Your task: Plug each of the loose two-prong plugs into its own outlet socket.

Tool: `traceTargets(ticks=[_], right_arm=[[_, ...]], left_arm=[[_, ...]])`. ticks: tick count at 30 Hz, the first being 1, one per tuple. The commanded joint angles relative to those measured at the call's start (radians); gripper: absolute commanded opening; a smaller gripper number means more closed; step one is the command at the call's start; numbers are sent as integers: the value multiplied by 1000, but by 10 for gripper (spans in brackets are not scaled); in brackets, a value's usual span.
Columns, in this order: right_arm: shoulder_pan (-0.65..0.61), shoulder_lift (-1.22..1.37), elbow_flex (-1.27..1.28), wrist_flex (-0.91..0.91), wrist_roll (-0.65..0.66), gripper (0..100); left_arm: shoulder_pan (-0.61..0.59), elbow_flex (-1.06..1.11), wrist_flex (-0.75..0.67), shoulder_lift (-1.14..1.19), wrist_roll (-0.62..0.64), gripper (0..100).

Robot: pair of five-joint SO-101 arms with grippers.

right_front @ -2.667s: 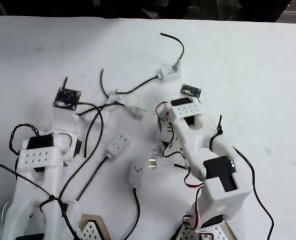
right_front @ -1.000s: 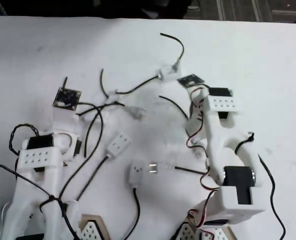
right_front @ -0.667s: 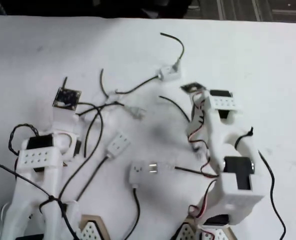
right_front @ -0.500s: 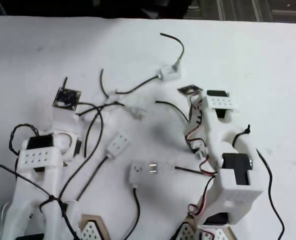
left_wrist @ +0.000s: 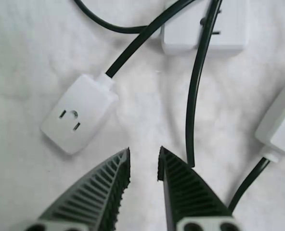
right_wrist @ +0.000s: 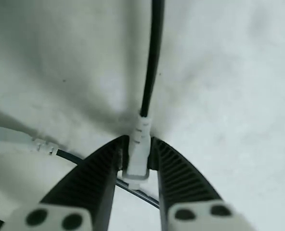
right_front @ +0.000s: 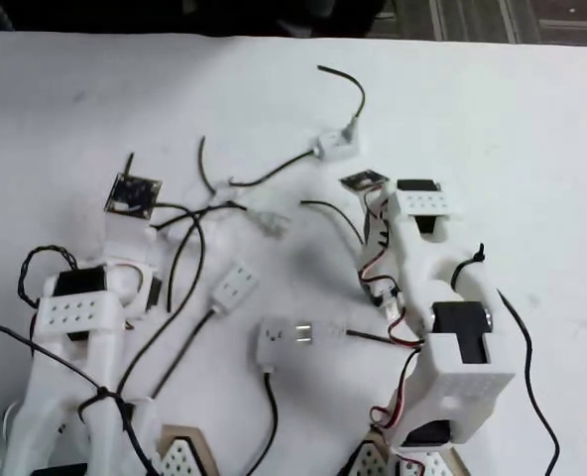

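My right gripper (right_wrist: pixel 138 166) is shut on a small white plug (right_wrist: pixel 138 149); its black cord (right_wrist: pixel 153 57) runs away over the table. In the high view that cord (right_front: pixel 328 213) trails left from the right arm (right_front: pixel 422 203). One white outlet socket (right_front: pixel 274 340) lies near the front with a two-prong plug (right_front: pixel 301 333) right beside it. Another socket (right_front: pixel 236 285) lies to the left, and a third (right_front: pixel 335 147) sits farther back. My left gripper (left_wrist: pixel 143 166) is slightly open above bare cloth, close to a white socket (left_wrist: pixel 77 120).
Black cords (right_front: pixel 184 258) cross the white tablecloth (right_front: pixel 512 119) between the arms. A loose white plug (right_front: pixel 271 221) lies mid-table. The left arm (right_front: pixel 75 312) sits at the front left. In the left wrist view a cord (left_wrist: pixel 198 82) runs beside the fingertips, with more white sockets (left_wrist: pixel 205 29) beyond.
The right arm has swung a little to the left, carrying the held plug and dragging its cord's free end leftward. The left arm has stayed still.
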Motion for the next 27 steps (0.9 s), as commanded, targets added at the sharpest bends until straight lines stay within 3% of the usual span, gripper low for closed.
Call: traceTargets(ticks=[1,8,12,20,27], right_arm=[[-12,-4,-23,18,8,16],[-16,-5,-23,24,14,16],[-56,-50,-57,116,15,16],[-91,-358,-120,300,15,16],[-130,-618,-120,317,8,16]], left_arm=[[-5,-3,-12,-28,-3,113],[-5,-3,-12,-28,-3,113],[-4,-2,-14,-28,-3,113],[1,-9,-23,-30,-3,113],[56,-9,-180,-30,2,113]])
